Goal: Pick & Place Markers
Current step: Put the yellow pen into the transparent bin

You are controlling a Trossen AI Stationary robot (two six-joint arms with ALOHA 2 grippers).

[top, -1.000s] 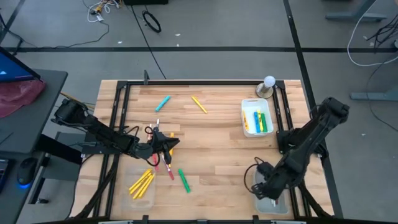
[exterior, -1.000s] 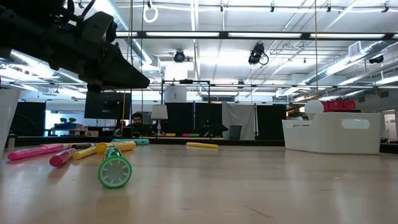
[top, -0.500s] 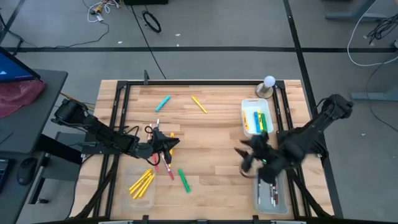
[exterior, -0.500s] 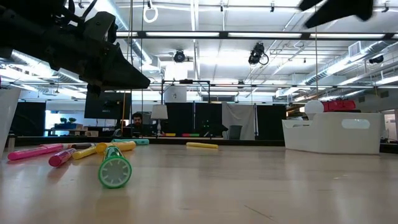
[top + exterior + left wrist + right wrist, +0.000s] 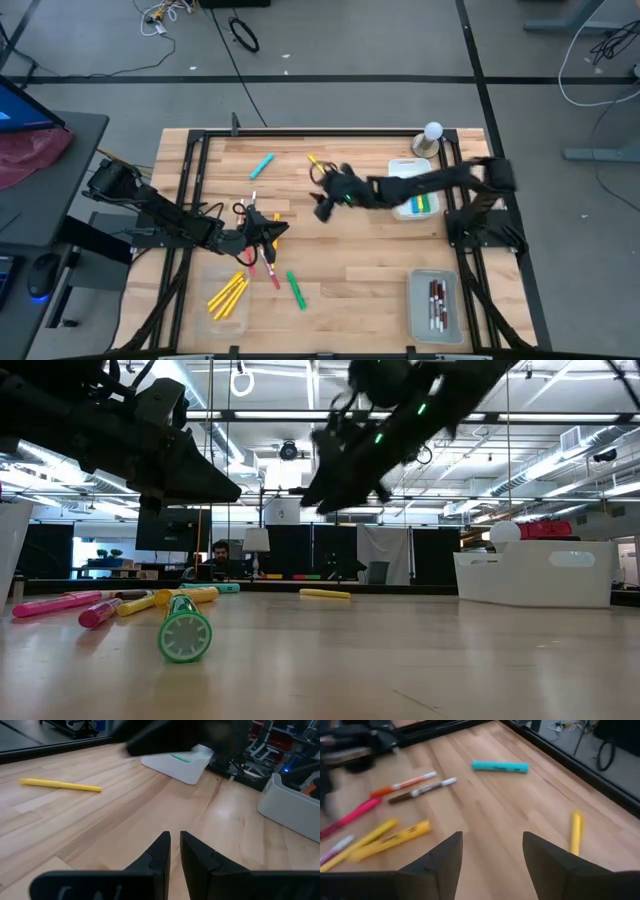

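White bin (image 5: 402, 180) holds yellow, blue, seemingly green markers (image 5: 418, 195).

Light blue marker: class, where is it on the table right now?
In the high view the light blue marker lies alone at the table's far left-centre, left of the yellow marker, beyond the left gripper.

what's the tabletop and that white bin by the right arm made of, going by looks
Tabletop: looks like wood, pale planks with visible grain and seams, matte. White bin: probably plastic, with smooth, thin, evenly white moulded walls and rounded corners, slightly glossy.
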